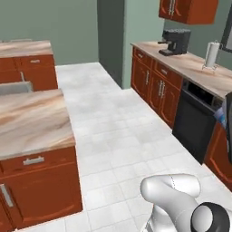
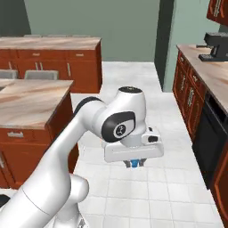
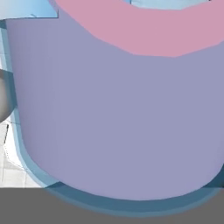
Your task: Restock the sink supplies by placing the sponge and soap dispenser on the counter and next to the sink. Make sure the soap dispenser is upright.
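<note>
The soap dispenser [image 3: 113, 113] sits right against the hand camera as a broad lavender body with a pink band near the top and a blue rim below. In the right base view a small blue piece of the soap dispenser [image 2: 130, 164] pokes out under the white hand, where my gripper [image 2: 136, 162] is shut on it, above the white floor tiles. The marbled counter [image 1: 31, 118] lies to the left over reddish-brown cabinets. The sponge and the sink are out of view.
A second counter run [image 1: 199, 68] along the right wall carries a black coffee machine [image 1: 174, 41] and a white paper-towel roll [image 1: 211, 54], with a black dishwasher front [image 1: 195, 122] below. White tiled floor [image 1: 122, 136] lies between the two counters.
</note>
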Tool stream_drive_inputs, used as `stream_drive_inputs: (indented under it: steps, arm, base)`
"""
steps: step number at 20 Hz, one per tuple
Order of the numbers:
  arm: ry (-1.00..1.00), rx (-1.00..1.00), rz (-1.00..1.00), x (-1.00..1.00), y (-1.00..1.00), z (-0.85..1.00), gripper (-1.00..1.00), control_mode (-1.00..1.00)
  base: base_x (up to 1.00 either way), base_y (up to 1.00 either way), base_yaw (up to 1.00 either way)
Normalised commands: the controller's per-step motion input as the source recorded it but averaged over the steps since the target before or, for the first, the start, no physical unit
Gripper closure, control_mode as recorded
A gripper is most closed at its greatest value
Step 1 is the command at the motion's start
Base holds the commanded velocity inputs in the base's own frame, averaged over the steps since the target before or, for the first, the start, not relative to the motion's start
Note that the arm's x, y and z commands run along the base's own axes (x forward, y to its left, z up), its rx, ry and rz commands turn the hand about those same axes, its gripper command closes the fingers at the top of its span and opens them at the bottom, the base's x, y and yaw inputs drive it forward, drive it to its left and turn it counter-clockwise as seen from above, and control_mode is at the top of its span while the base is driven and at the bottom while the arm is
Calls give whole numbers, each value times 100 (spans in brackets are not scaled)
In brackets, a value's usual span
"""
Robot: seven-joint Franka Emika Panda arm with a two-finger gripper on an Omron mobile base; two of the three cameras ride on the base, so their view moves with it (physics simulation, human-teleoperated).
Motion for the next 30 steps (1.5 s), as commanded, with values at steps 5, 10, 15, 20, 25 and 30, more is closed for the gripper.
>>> stream_drive_inputs:
  steps: [5, 10, 15, 20, 25, 30]
  arm:
    - [0, 0, 0, 0, 0, 0, 100, 100]
    - [0, 0, 0, 0, 0, 0, 100, 100]
    - [0, 0, 0, 0, 0, 0, 100, 100]
    - [0, 0, 0, 0, 0, 0, 100, 100]
    - [0, 0, 0, 0, 0, 0, 100, 100]
    - [0, 0, 0, 0, 0, 0, 100, 100]
  base:
    - [14, -16, -67]
    - [22, -10, -63]
    - [74, 18, -51]
    - [100, 3, -43]
    - [100, -1, -42]
    - [96, 5, -47]
